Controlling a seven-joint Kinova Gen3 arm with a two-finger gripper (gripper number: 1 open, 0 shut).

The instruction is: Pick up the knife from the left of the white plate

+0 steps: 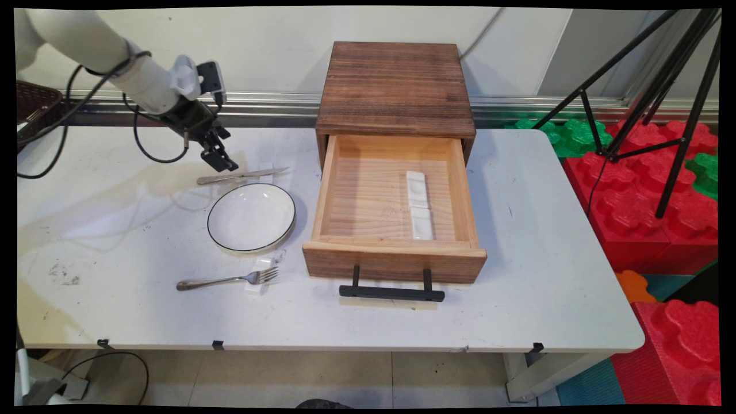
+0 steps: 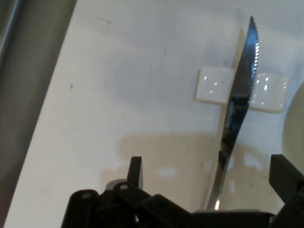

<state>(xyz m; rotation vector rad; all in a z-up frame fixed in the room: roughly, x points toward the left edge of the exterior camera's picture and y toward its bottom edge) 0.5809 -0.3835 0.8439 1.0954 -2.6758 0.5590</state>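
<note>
At the table's far left, your gripper hangs over the knife, about a hand's width above its handle end. The hand view shows the fingers spread wide and holding nothing, with the knife running up between them. Neither finger touches the metal. The serrated blade lies across a small white rest, its tip pointing towards the drawer. Just on the near side of the knife sits a white plate with a dark rim, its edge showing at the right of the hand view. Nearer again lies a fork, its tines propped on a second small white block. The wooden drawer stands pulled out to the plate's right, with two small white rests end to end inside it. Well apart at the far left edge is a dark basket, and black cables loop from the arm above the tabletop.
</note>
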